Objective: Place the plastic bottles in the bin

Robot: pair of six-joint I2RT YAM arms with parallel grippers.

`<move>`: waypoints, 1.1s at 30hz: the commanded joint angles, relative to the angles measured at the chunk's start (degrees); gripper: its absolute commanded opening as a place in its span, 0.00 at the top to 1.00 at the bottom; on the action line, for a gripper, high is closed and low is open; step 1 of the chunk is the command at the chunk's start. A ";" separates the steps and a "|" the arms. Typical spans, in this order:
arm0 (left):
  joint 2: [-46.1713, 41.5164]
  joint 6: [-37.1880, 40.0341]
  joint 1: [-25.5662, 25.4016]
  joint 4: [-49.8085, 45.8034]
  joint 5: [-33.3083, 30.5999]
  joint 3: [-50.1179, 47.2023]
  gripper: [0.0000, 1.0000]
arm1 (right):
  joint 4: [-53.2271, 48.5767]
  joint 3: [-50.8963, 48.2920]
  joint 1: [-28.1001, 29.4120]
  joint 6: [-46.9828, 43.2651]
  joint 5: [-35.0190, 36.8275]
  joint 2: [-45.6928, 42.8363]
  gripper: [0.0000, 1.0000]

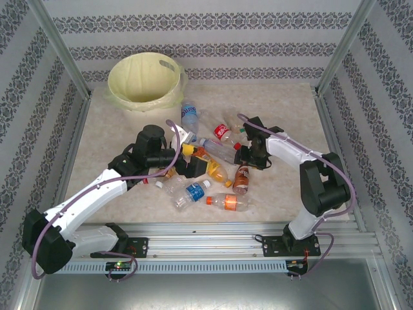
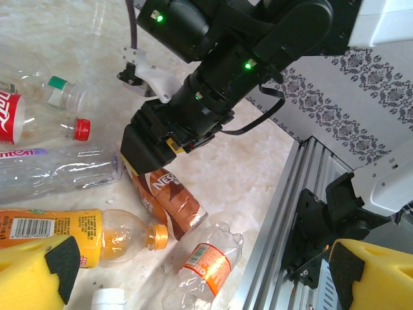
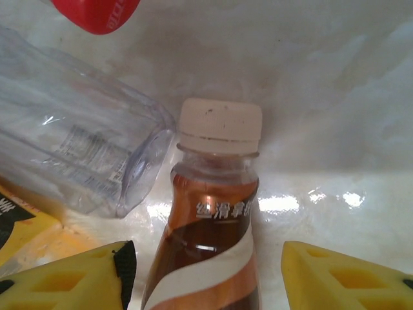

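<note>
The table top [image 1: 290, 106] is a pale beige sheet with a faint marbled pattern, matte in most places (though the right wrist view catches bright patches of glare [image 3: 322, 199] on it). Three walls enclose it: a back wall [image 1: 206, 39], a left wall [image 1: 29, 142] and a right wall [image 1: 387, 142], all white with bands of grey ornamental scrollwork. Slanting aluminium posts [image 1: 61, 48] stand at the back corners. A ribbed aluminium rail [image 1: 206, 236] runs along the near edge, and below it lies a dull grey metal surface [image 1: 213, 290]. The light is soft and even.
</note>
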 commanded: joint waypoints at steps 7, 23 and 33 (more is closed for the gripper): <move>1.07 3.29 -1.49 -2.66 -0.54 1.97 0.00 | 3.03 0.51 -1.04 -0.27 -1.00 3.52 0.41; 2.71 4.53 -2.19 -4.64 -0.50 2.86 0.00 | 6.16 -0.75 -2.32 0.18 -0.56 4.80 0.58; 5.89 2.67 -2.19 -5.62 0.52 4.02 0.00 | 5.68 -2.12 -2.78 -0.37 1.80 -3.59 0.64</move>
